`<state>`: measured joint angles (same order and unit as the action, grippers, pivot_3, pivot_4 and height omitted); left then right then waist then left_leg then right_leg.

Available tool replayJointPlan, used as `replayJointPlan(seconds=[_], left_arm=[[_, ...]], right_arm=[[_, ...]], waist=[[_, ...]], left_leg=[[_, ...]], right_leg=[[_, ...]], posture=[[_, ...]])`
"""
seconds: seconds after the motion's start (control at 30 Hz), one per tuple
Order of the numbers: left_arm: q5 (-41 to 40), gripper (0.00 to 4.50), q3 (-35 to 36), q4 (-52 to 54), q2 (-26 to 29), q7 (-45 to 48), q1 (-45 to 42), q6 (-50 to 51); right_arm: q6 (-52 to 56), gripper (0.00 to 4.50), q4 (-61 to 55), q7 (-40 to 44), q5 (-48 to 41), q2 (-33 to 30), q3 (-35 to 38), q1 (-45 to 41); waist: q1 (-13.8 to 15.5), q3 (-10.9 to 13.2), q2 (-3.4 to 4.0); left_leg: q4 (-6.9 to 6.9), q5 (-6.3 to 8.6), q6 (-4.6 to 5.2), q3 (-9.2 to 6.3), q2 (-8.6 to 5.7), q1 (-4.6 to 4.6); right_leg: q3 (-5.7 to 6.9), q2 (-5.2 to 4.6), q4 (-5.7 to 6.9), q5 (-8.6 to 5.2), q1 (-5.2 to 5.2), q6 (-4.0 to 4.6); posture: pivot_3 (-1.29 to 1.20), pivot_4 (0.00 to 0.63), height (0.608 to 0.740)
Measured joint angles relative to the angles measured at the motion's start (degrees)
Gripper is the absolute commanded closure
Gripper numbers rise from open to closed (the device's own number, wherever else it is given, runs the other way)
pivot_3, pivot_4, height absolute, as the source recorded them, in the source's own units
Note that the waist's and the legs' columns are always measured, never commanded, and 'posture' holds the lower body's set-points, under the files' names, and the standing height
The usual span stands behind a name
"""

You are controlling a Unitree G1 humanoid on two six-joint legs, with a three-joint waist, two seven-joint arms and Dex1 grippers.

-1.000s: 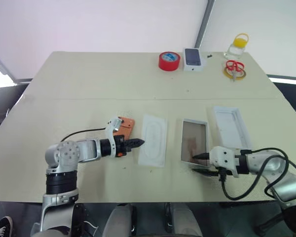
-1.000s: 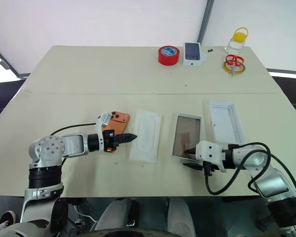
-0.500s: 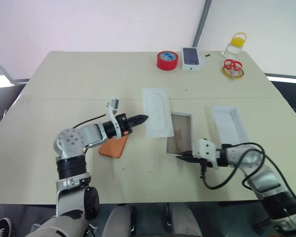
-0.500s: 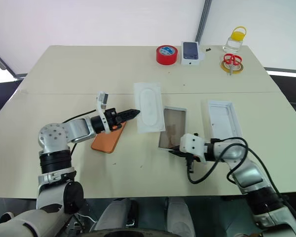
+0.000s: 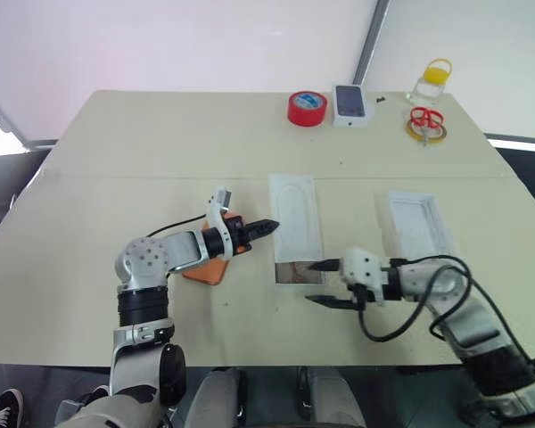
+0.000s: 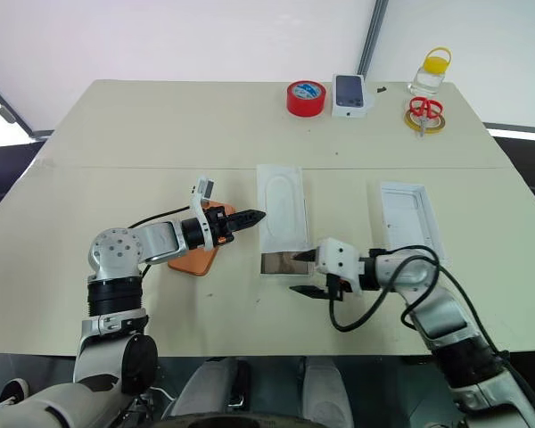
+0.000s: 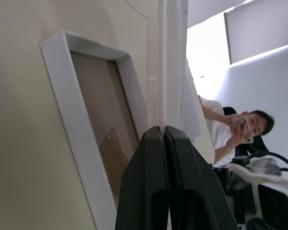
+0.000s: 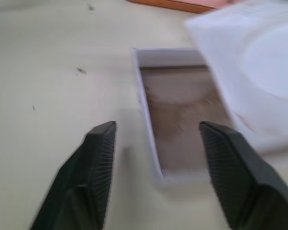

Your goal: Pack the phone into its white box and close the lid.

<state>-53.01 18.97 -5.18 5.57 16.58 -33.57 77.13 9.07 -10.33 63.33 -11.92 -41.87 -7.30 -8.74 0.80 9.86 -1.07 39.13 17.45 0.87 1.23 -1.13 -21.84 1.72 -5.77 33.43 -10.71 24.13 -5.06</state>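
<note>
The phone (image 5: 212, 267) lies on the worktop (image 5: 160, 152), left of the white box (image 6: 281, 263), mostly hidden by the left arm. A white insert (image 6: 282, 210) covers most of the box and seems pinched at its edge by the closed left fingers (image 6: 252, 216). The right fingers (image 5: 325, 265), spread apart and empty, hover at the box's near right corner.

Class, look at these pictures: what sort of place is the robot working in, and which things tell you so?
Probably a lab or test room: a plain beige table with red tape roll, scissors and jar, and a seated person nearby.
</note>
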Motion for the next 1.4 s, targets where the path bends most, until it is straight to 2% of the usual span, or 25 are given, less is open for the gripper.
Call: replayJointPlan(seconds=[0.17, 0.43, 0.53, 0.7, 0.87, 0.97, 1.1, 1.23, 1.4], left_arm=[[-0.12, 4.5, 0.33, 0.68, -0.46, -1.62, 0.37, 0.29], [-2.63, 4.5, 2.11, 4.28, -2.47, -4.72, 3.73, 3.55], [-2.63, 3.59, 2.11, 4.86, -2.34, -5.46, 4.07, 3.89], [-2.69, 1.24, 2.0, 5.24, -1.18, -5.24, 4.05, 4.57], [-1.41, 1.24, -2.22, 5.33, 0.44, -2.18, 3.13, 0.83], [0.75, 1.16, -6.53, 7.6, 3.66, 1.25, 2.82, -3.16], [8.19, 1.16, -12.88, 13.48, 9.79, 6.39, 5.37, -14.39], [19.06, 1.16, -16.79, 14.92, 14.43, 12.26, 9.65, -33.93], [26.49, 1.16, -14.2, 4.71, 18.29, 13.18, 8.81, -45.94]], right_arm=[[-2.19, 1.7, 3.31, -1.47, -0.05, -2.16, 5.19, 1.67], [-6.96, 1.7, 8.55, -3.97, 1.95, -1.4, 5.31, -1.07], [-8.39, 1.64, 9.91, -3.99, 2.32, -1.31, 5.17, -1.61], [-11.18, 1.64, 13.54, -4.72, 4.35, -1.13, 4.91, -3.57], [-8.47, 1.64, 14.4, -6.62, 0.2, 4.9, 5.67, -7.88], [-5.4, 2.57, 12.41, -8.57, -2.22, 8.79, 5.71, -10.53], [-4.5, 4.46, 10.81, -11.2, -1.02, 12.09, 3.53, -11.64], [-6.51, 4.46, 10.83, -14.67, 4.7, 14.21, -0.94, -12.7], [-9.6, 4.46, 10.17, -15.74, 10.43, 15.84, -7.08, -12.42]], waist=[[-0.16, 0.01, -0.01], [0.02, 0.01, -0.01], [-0.05, 0.01, -0.02], [-0.09, 0.01, -0.01], [-0.17, 0.01, -0.01], [-0.18, 0.01, 0.0], [-0.17, 0.0, 0.04], [-0.09, 0.0, 0.11], [-0.17, 0.0, 0.12]], left_leg=[[-0.01, 0.0, 0.01, 0.02, 0.02, -0.02], [0.05, -0.02, 0.0, -0.01, 0.02, -0.21], [0.06, -0.02, 0.0, -0.01, 0.01, -0.23], [0.05, -0.02, 0.0, -0.01, 0.01, -0.22], [0.04, -0.05, -0.06, -0.03, 0.04, -0.23], [0.02, -0.06, -0.08, -0.03, 0.05, -0.27], [-0.01, -0.06, -0.11, -0.01, 0.04, -0.3], [-0.02, -0.09, -0.16, 0.02, 0.04, -0.4], [-0.02, -0.1, -0.14, 0.02, 0.05, -0.43]], right_leg=[[0.0, 0.02, 0.0, 0.0, 0.06, 0.0], [0.0, 0.07, 0.02, 0.01, 0.2, 0.01], [-0.01, 0.07, 0.0, 0.01, 0.2, 0.01], [0.0, 0.08, 0.02, 0.01, 0.22, 0.02], [0.0, 0.1, 0.03, 0.02, 0.24, 0.03], [-0.01, 0.1, 0.03, 0.03, 0.3, 0.05], [-0.03, 0.08, 0.02, 0.03, 0.35, 0.08], [0.0, 0.01, 0.01, 0.13, 0.49, 0.23], [0.02, 0.06, 0.01, 0.14, 0.52, 0.24]], posture=[[0.0, 0.15, 0.74], [0.0, 0.15, 0.74], [0.0, 0.15, 0.74], [0.0, 0.15, 0.74], [0.0, 0.15, 0.74], [0.0, 0.15, 0.74], [0.0, 0.15, 0.74], [0.0, 0.15, 0.74], [0.0, 0.15, 0.74]])
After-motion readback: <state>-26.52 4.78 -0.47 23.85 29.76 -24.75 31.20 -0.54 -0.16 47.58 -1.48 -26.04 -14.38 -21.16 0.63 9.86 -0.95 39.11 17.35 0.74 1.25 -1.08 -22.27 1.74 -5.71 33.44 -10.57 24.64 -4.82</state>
